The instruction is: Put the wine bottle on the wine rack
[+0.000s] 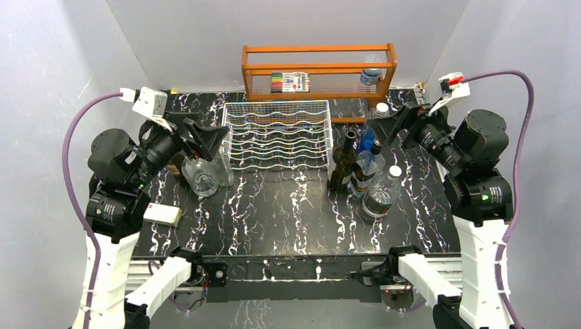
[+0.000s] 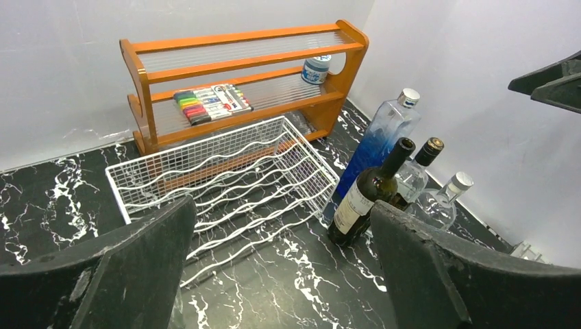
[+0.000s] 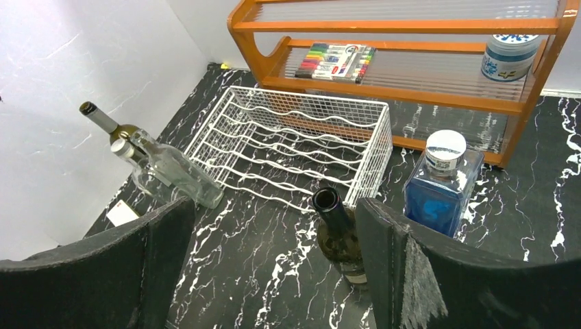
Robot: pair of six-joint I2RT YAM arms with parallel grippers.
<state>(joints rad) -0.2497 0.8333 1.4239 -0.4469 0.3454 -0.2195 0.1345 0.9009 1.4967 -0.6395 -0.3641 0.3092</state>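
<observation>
The white wire wine rack lies on the black marble table in front of the orange shelf, and no bottle is in it; it also shows in the left wrist view and the right wrist view. A dark green wine bottle with a white label stands upright just right of the rack, its open neck toward the right wrist camera. My left gripper is open and empty at the rack's left side. My right gripper is open and empty, above and right of the bottle.
A blue bottle and two clear bottles stand beside the wine bottle. Three more bottles stand left of the rack under my left arm. The orange shelf holds markers and a jar. A white box lies near left.
</observation>
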